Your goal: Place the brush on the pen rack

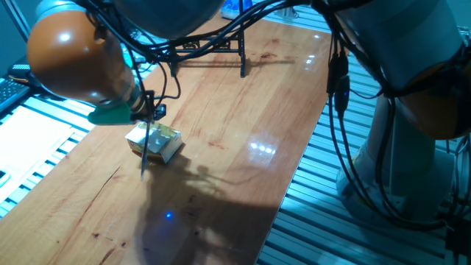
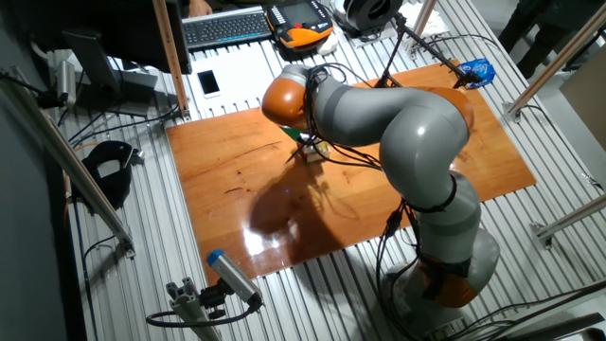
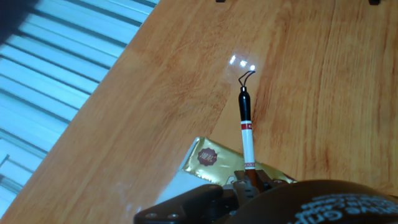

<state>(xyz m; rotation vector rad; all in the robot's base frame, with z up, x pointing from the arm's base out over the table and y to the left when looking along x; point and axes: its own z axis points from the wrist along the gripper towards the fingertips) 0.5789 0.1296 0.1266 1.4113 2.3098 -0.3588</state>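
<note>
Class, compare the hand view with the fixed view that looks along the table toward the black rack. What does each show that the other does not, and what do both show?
Only the hand view shows the brush's small loop end, the red bands on its white shaft and the round emblem on the yellowish box.

Only the fixed view shows the pen rack as a whole at the far end of the table, the orange arm joint and the cables.

Both show the tool shut on the brush, which is off the table just above the box, and the wooden tabletop.
</note>
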